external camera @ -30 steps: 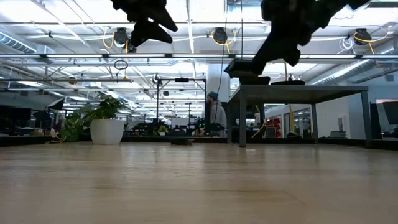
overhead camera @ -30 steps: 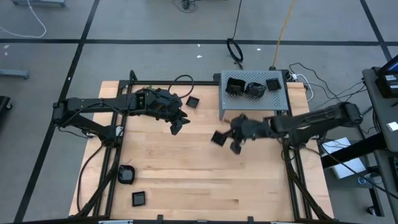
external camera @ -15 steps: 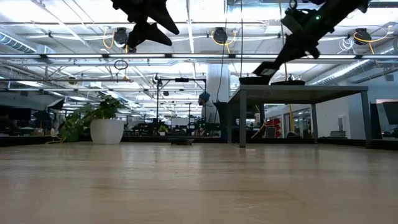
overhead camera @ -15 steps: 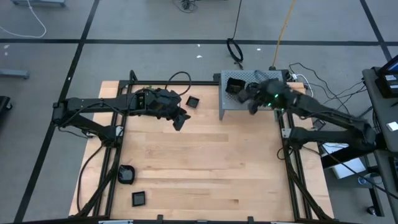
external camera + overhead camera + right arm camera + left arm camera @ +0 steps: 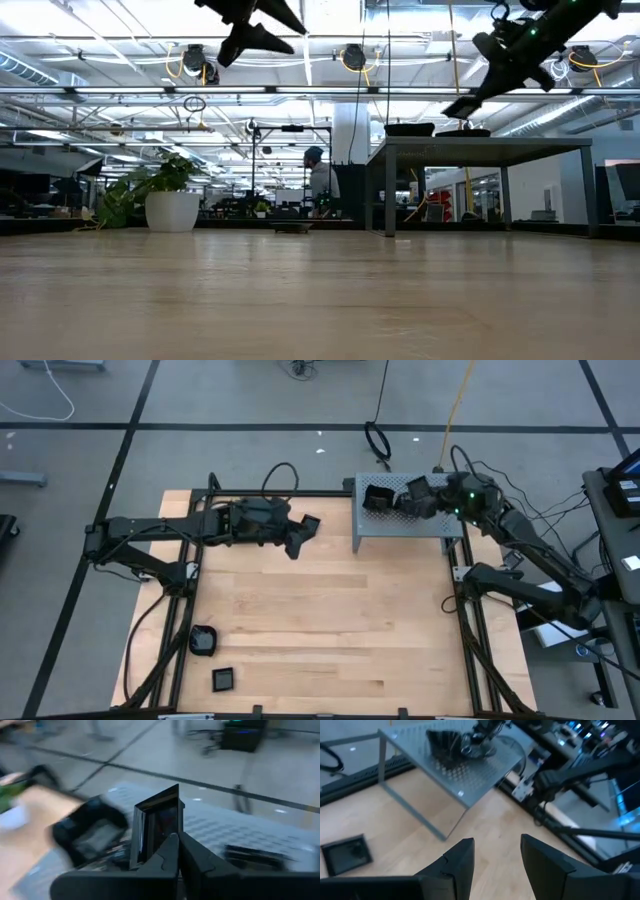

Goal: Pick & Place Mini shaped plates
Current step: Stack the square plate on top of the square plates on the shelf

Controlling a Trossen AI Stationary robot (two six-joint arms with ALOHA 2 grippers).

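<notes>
Pale wood makes up the table point(image 5: 320, 620), the biggest thing in the scene, and at its far right stands the grey perforated metal stand point(image 5: 400, 528) where the black mini plates are being gathered. Three plates lie on its top: two square ones point(image 5: 377, 498) and, between them, what looks like a wavy-edged one, though blur makes that shape uncertain. The right gripper point(image 5: 420, 498) hovers over the stand, jaws pressed together on a square plate point(image 5: 159, 827) held on edge, not yet set down. Three plates remain on the wood: one at the far side point(image 5: 311, 523) just beside the left gripper point(image 5: 296, 540), whose jaws are spread and empty, a rounded one point(image 5: 203, 641) near the left edge, and a square one point(image 5: 224, 680) nearer still. By this count the job is perhaps halfway.

Only the high view shows the two near plates. The right wrist view alone shows the pinched plate close up. The left wrist view shows the far plate point(image 5: 346, 854) beside the gripper's own fingers point(image 5: 459, 865) and the stand beyond. The low view shows both grippers raised well above the table, and a person far off in the room.
</notes>
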